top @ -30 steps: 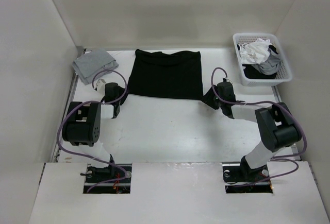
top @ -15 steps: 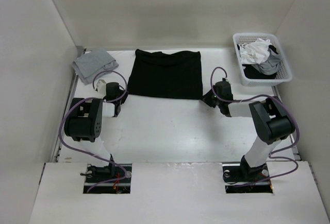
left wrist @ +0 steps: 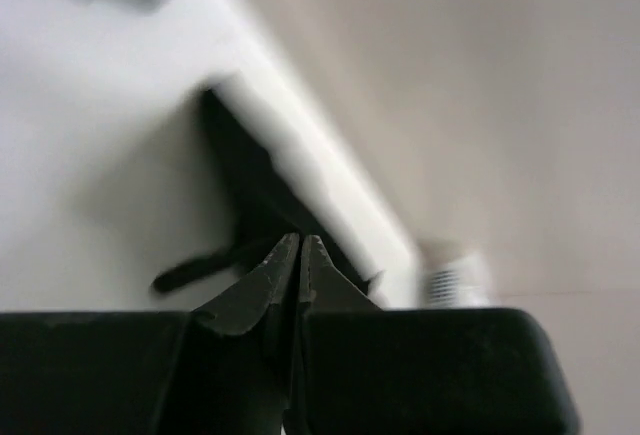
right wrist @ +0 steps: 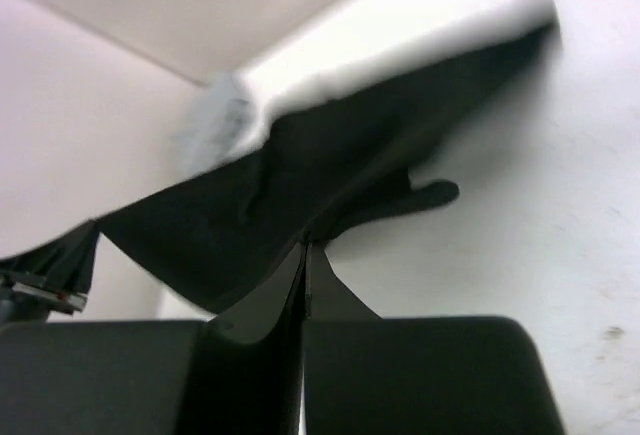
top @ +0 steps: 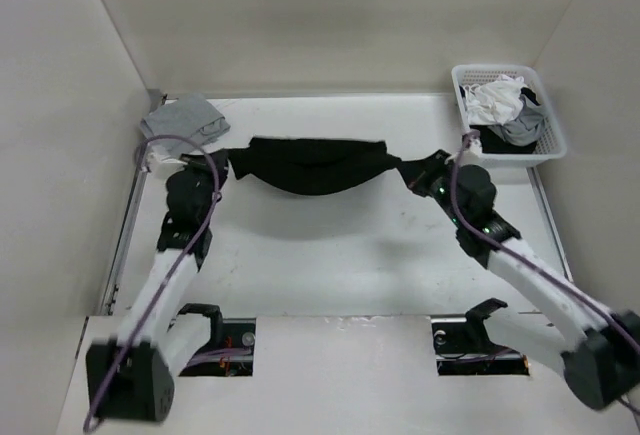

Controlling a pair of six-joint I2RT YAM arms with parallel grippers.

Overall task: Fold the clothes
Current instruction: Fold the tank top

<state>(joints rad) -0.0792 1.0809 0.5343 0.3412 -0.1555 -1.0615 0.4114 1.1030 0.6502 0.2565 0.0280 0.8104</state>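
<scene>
Hanging above the far half of the counter (top: pixel 320 250), the black shirt (top: pixel 310 165) sags between the left pincer (top: pixel 228 163) and right pincer (top: pixel 405 172), each clamped tight on one end.

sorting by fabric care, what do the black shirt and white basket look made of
Black shirt: soft matte fabric, possibly cotton knit; it droops in a loose curve and creases. White basket: likely rigid plastic, smooth; its walls are perforated in a regular grid and hold shape.
</scene>
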